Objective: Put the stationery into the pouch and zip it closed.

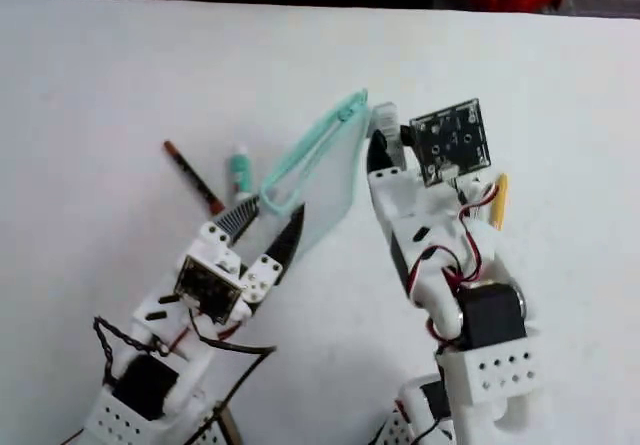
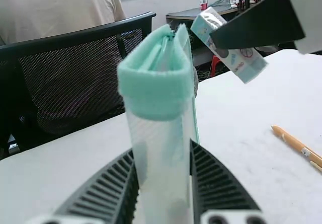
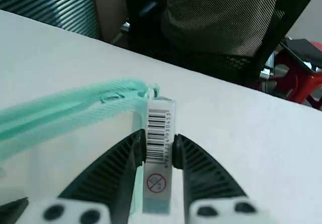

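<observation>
Left gripper (image 1: 270, 217) clamps the pouch (image 1: 312, 170) on edge at centre frame, its mouth barely parted. Right gripper (image 3: 160, 142) pinches a small barcoded block (image 3: 160, 133) by the zip end. Risk: the block snags the rim and drops outside. Count: one pouch, one block, one brown pen (image 1: 195, 177), one small tube (image 1: 239, 168), one yellow pencil (image 1: 497, 200).

The pouch (image 1: 325, 180) is held tilted in the left gripper mid-way over the table (image 1: 120, 65), barring the way across. Pen (image 1: 195, 177) and tube (image 1: 239, 168) crowd its left side. Beyond them the table gives room to pass.
</observation>
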Controlling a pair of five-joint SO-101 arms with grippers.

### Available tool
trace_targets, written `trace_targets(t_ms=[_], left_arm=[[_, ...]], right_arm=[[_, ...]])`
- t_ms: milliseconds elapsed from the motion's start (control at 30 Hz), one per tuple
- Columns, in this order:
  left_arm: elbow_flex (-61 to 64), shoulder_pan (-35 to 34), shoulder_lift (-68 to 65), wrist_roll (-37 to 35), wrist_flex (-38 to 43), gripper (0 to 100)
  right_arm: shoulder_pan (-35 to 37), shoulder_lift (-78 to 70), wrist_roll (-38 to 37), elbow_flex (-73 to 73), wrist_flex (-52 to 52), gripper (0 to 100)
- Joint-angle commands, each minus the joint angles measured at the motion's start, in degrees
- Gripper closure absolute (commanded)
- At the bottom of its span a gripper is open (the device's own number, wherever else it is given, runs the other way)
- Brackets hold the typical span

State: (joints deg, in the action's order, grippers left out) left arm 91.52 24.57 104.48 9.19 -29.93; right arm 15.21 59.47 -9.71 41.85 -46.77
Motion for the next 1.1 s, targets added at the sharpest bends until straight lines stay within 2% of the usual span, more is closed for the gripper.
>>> trace_targets(t_ms=[0, 267, 633, 833, 933, 1067], left_arm=[[0.53, -0.22, -0.22, 0.53, 0.44, 87], [0.53, -0.22, -0.22, 0.26, 0.44, 87], [0.53, -0.22, -0.22, 0.09, 0.44, 86], [0.44, -0.31, -0.22, 0.09, 0.44, 86], [0.18, -0.66, -0.22, -2.29, 0.44, 86], [0.26, -0.66, -0.22, -3.69, 0.44, 82]], right_arm=[[3.21, 2.77, -0.7, -5.1, 2.77, 98.1], [9.63, 3.12, -0.7, -18.55, 4.79, 98.1], [23.78, -2.51, -0.79, -20.04, 6.02, 98.1], [25.45, -8.13, -0.79, -19.78, 6.64, 98.1], [25.1, -8.04, -0.79, -19.78, 3.56, 98.1], [25.01, -6.81, -0.79, -17.93, 1.27, 98.1]])
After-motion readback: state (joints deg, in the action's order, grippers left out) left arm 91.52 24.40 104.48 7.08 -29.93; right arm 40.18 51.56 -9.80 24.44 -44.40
